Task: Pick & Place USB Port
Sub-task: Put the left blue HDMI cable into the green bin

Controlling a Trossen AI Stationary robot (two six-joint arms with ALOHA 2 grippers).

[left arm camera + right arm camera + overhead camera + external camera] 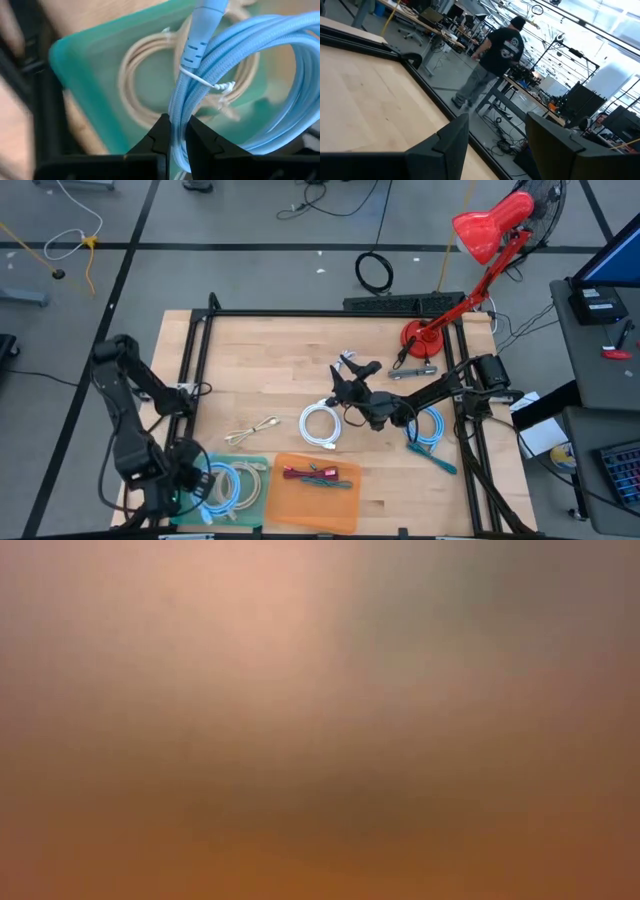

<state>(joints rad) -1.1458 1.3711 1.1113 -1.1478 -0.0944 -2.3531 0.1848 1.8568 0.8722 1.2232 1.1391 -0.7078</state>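
Wooden tabletop (270,375) with trays, loose cables and a lamp

At the near edge sit a teal tray (232,488) and, just beside it, an orange tray (312,502). A beige cable (252,431) lies loose above the teal tray, a white coiled cable (321,425) near the middle, and a blue coiled cable (428,430) toward the right side. The red lamp (470,270) stands by its base at the far right corner, with a small silver piece (412,371) just before it.
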